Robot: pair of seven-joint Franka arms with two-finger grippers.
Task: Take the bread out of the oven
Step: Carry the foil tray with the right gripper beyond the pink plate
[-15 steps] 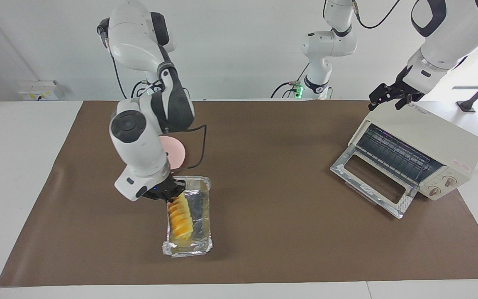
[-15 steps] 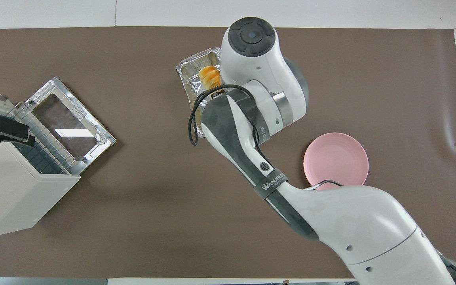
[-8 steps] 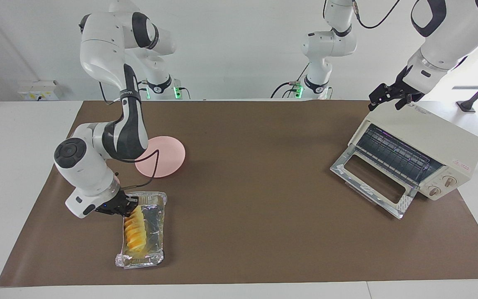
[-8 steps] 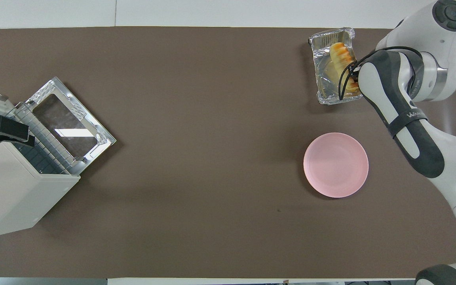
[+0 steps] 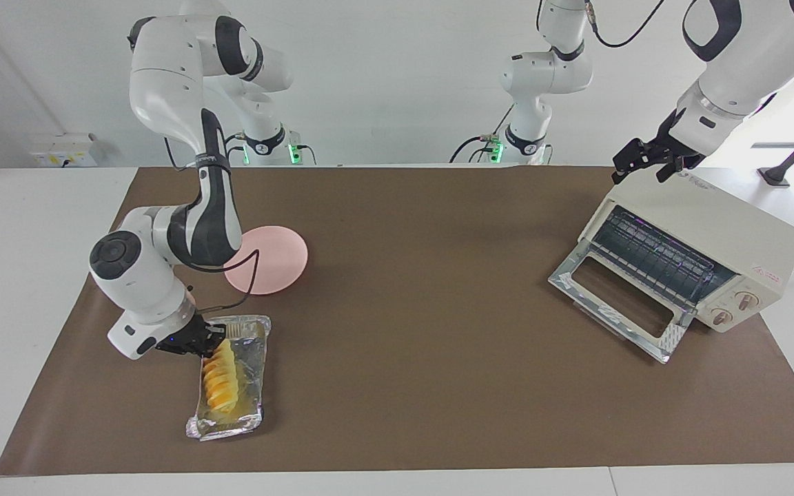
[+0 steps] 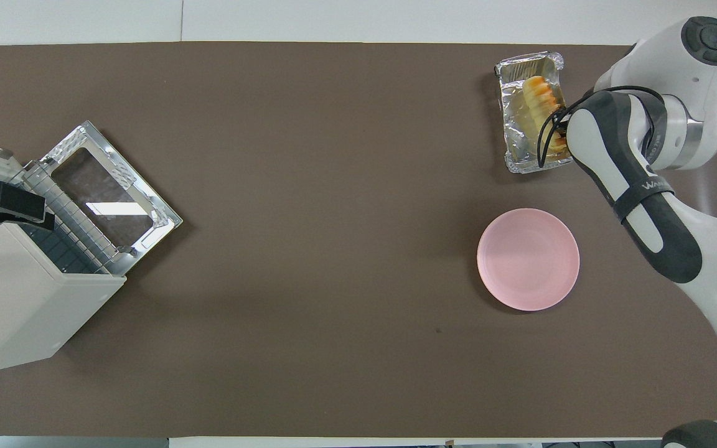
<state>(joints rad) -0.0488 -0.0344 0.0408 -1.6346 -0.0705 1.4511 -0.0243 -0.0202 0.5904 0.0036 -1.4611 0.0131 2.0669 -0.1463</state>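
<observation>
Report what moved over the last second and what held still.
The right end effector carried the foil tray, with the bread in it, toward the right arm's end of the table, then set it a little farther from the robots. The oven, pink plate and left end effector over the oven stayed put.

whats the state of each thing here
oven: door dropped open, rack bare
bread: in the tray, out of the oven
tray: flat on the mat
plate: bare
right hand: at the tray's end
left hand: open, over the oven, waiting
</observation>
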